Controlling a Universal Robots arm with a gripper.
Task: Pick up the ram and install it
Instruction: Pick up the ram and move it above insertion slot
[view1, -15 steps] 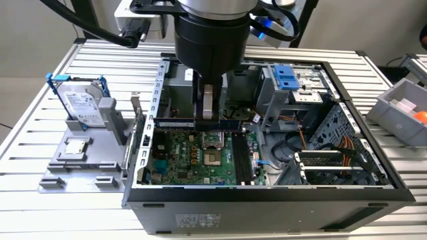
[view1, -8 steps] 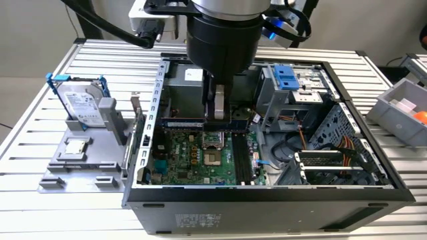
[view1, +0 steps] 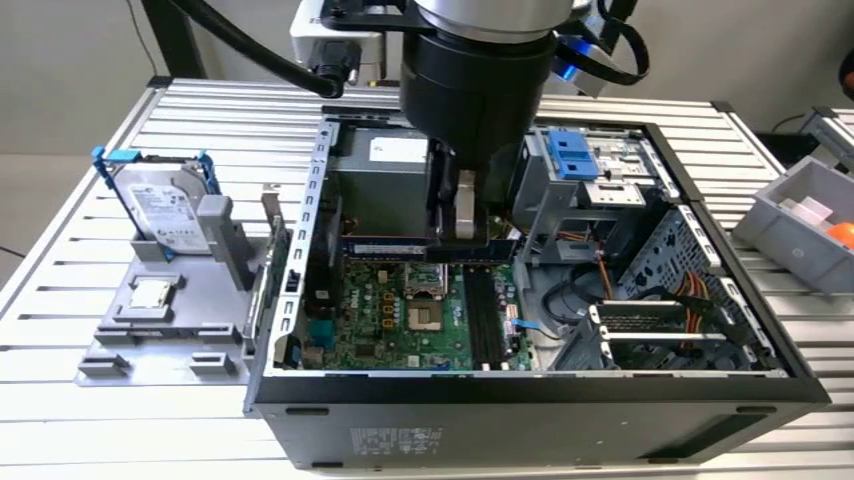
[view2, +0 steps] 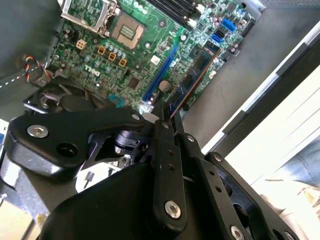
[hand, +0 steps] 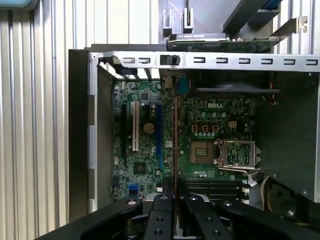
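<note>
The pincer (view1: 465, 230) is shown closed narrowly on the ram (view1: 394, 247), whose flat faces are clamped between the fingers. The ram is held level on its long edge, inside the open computer case (view1: 534, 400) and clear above the motherboard (view1: 360, 330). This hold is judged to be chosen so that the contact edge faces down toward the board. In the first wrist view the ram (hand: 175, 140) is seen edge-on as a thin line running out from the pincer (hand: 174, 197).

Below and near the pincer, the long black memory slots (view1: 483, 320) are found. The ram is held crosswise to them, so it is not seated. Just beside the slots, the open processor socket (view1: 424, 300) is seen.

Well apart from the pincer, outside the case wall, a hard drive in a blue bracket (view1: 160, 205) is stood upright in a grey holder (view1: 167, 330) on the slatted tabletop (view1: 54, 300). A small square chip (view1: 151, 292) is laid flat in front of it. Both are presumably staged for other steps. A grey bin (view1: 801, 230) is set on the opposite side of the case.
</note>
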